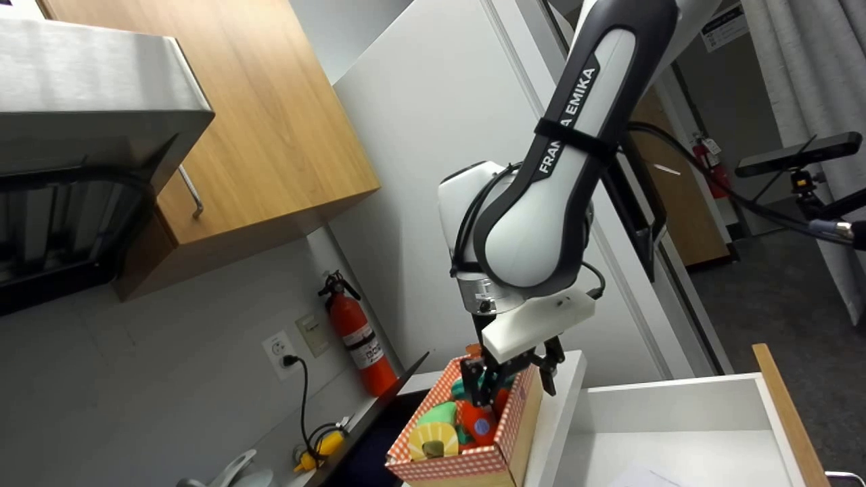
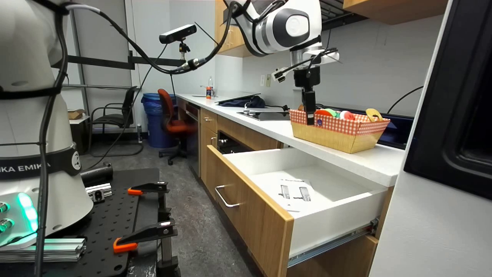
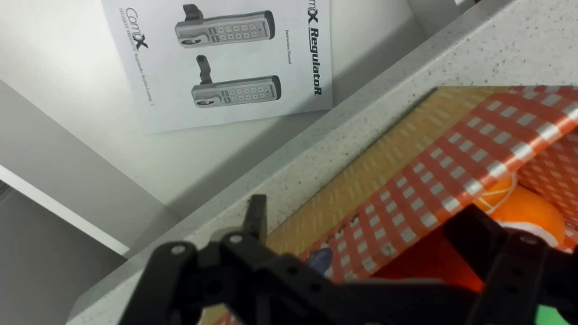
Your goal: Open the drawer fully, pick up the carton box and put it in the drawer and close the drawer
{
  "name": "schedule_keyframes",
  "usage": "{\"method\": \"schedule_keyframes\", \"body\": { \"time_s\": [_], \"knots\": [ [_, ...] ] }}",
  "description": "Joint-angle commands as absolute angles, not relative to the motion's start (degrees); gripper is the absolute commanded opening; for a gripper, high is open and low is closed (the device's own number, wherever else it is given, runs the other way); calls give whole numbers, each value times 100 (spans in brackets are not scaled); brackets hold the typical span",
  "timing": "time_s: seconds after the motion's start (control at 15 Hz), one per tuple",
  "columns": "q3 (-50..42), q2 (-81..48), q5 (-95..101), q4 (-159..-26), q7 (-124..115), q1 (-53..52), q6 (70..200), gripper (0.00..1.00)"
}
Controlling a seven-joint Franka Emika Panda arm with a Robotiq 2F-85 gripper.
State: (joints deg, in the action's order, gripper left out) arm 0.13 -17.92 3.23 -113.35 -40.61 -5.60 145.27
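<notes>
In an exterior view, the open rectangular carton box [image 2: 338, 136], red-and-white checked above and tan below, stood upright right of centre on the white surface [image 2: 378, 161], holding colourful produce-shaped pieces [image 2: 347, 115]. The black gripper [image 1: 514, 398] pointed down at the box's long wall, on the side towards the wide, shallow, wood-fronted drawer [image 2: 250, 204] with a white inside. Its fingers [image 3: 256, 215] were spread with that wall between them: in the wrist view, one hung outside the cardboard at lower middle and its opposite was on the inner side at lower right. Whether either touched the wall could not be told. The drawer was pulled out, at lower middle of an exterior frame; a printed white sheet of paper [image 3: 235, 63] lay in it, at the top of the wrist view.
</notes>
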Motion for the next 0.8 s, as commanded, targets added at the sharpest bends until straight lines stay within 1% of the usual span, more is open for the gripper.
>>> {"method": "schedule_keyframes", "body": {
  "time_s": [0.0,0.13,0.2,0.33,0.4,0.47,0.53,0.67,0.73],
  "knots": [
    [-101,-2063,268,-11029,-4179,-721,14498,74],
    [-117,-2130,279,-10955,-4176,-747,14466,58],
    [-131,-2148,306,-10925,-4180,-765,14455,49],
    [-160,-2165,346,-10879,-4191,-799,14445,35],
    [-179,-2163,368,-10870,-4203,-820,14447,26],
    [-216,-2147,417,-10875,-4233,-851,14463,20],
    [-239,-2131,436,-10885,-4234,-869,14469,11],
    [-292,-2092,482,-10915,-4249,-900,14477,2],
    [-311,-2062,514,-10941,-4245,-911,14480,0]
  ]
}}
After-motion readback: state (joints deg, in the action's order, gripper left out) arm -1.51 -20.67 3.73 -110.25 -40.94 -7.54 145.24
